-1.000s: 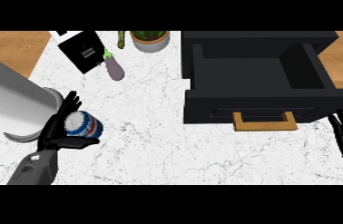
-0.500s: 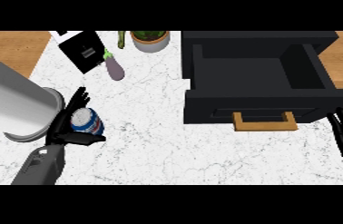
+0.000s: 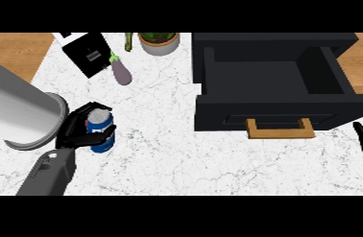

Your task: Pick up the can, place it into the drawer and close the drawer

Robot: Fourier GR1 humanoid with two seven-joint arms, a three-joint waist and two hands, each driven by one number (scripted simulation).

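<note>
The left hand (image 3: 77, 133) was closed around the can (image 3: 99, 121), its dark fingers (image 3: 101, 135) curling across the blue side while the thumb side sat behind it. The can stood upright on the white marbled desk (image 3: 166, 152), at the left, just beside a large grey cylinder (image 3: 25, 113) that filled the left edge. The grey forearm (image 3: 48, 176) came up from the lower left.

Well apart, on the right, the black drawer (image 3: 269, 77) lay pulled open, its inside dark and bare, with a wooden handle (image 3: 280, 129) on its front face.

At the far side of the desk lay a purple eggplant (image 3: 122, 73), a potted plant (image 3: 159, 41) near it, and a flat black object (image 3: 89, 53) to their left.

Only a dark sliver of the right hand (image 3: 358, 135) showed at the right edge; whether it was open or closed could not be told
</note>
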